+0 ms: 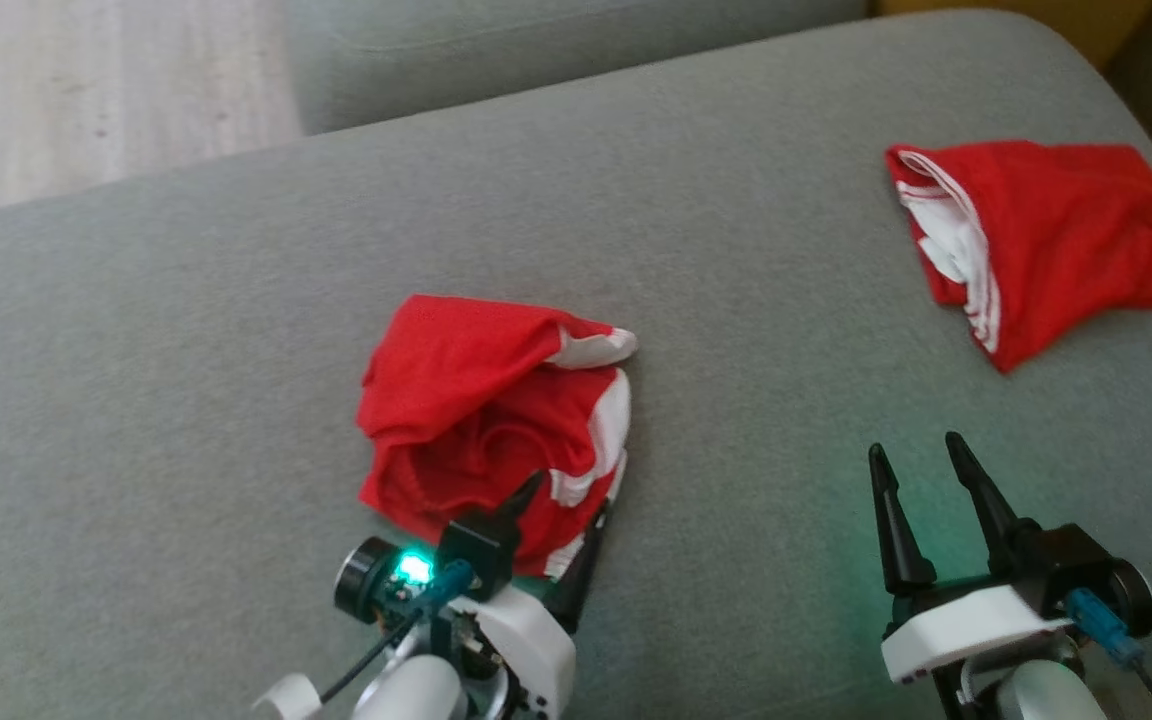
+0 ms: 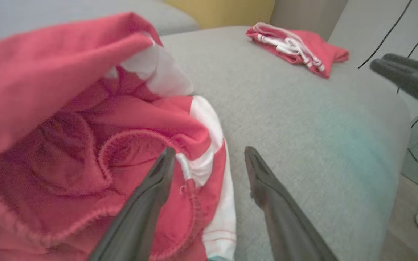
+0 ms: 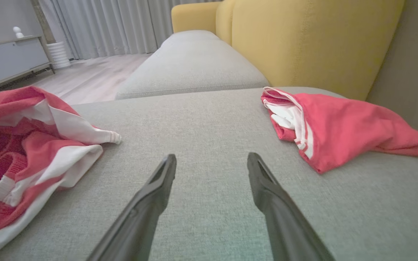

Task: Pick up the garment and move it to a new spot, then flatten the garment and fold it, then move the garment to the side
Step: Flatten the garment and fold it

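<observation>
Here, the garment [image 1: 491,430] lies in a crumpled heap near the middle of the grey sofa seat [image 1: 186,400]. It is red with white stripes. Its upper part is turned over, so the inside with a stitched hem shows.

My left fingers [image 1: 586,550] are at the near edge of this heap. They are spread apart and have nothing between them. Seen from my left wrist, one finger is over the red cloth and the other is over the bare seat, just beside the white stripe. So they stand on both sides of the garment's right edge. I cannot tell if the tips touch the cloth.

My right fingers [image 1: 981,490] are also spread apart and hold nothing. They are over bare grey fabric, to the right of the heap and well apart from it.

A second red garment [image 1: 1046,240], also with white stripes, lies flatter at the far right part of the seat. It is near the yellow backrest [image 3: 321,36]. Beyond the seat there are another grey cushion [image 3: 194,69] and a pale wooden floor [image 3: 85,76].
</observation>
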### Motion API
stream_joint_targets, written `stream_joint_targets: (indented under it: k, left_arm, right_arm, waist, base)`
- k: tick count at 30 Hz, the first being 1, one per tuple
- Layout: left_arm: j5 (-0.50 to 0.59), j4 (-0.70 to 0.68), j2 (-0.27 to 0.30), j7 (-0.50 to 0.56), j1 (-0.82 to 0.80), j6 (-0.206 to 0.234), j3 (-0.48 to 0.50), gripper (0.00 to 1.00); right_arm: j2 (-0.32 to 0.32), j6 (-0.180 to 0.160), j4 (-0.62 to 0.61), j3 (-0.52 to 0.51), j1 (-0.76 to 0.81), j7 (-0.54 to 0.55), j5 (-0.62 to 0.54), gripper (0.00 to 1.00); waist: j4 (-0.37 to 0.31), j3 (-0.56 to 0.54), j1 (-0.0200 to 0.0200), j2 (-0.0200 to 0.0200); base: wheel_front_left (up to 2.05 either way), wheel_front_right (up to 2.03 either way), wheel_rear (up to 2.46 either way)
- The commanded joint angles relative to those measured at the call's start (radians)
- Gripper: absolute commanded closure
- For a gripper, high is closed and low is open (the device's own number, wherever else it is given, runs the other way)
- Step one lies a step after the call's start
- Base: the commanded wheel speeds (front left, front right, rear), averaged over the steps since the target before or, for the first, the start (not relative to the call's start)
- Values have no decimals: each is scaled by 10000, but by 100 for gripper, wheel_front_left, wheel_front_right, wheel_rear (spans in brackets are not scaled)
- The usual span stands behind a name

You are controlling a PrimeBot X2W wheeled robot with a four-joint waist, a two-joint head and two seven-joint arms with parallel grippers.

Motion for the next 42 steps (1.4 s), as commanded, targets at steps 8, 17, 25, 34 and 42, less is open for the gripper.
stream_joint_targets:
  k: [8, 17, 25, 34, 42]
  left_arm:
    - [-216, 878, -58, 108, -820, 460, 476, 0]
    - [-957, 1523, -61, 107, -1366, 236, 409, 100]
    - [-2242, 624, 46, 205, -2923, -332, 1123, 100]
    - [-2716, 228, 922, 827, -5276, -757, 1767, 100]
    - [-3176, 538, 1291, 16, -6717, -934, 2015, 100]
  right_arm:
    - [-58, 65, -382, 244, -338, -107, 111, 0]
    - [-58, 65, -339, 348, -443, -107, 177, 0]
    - [-58, 65, -247, 352, -499, -107, 257, 0]
    - [-58, 65, -119, 597, -572, -107, 447, 0]
    - [-58, 65, -79, 529, -410, -107, 505, 0]
  waist:
    - [-458, 262, -2, 0]
    - [-691, 308, -2, 0]
    - [-993, 206, -2, 0]
    - [-1573, -8, -2, 0]
    - [-1977, -143, -2, 0]
  base:
    - [0, 0, 0]
    - [0, 0, 0]
    - [0, 0, 0]
    - [0, 0, 0]
    - [0, 0, 0]
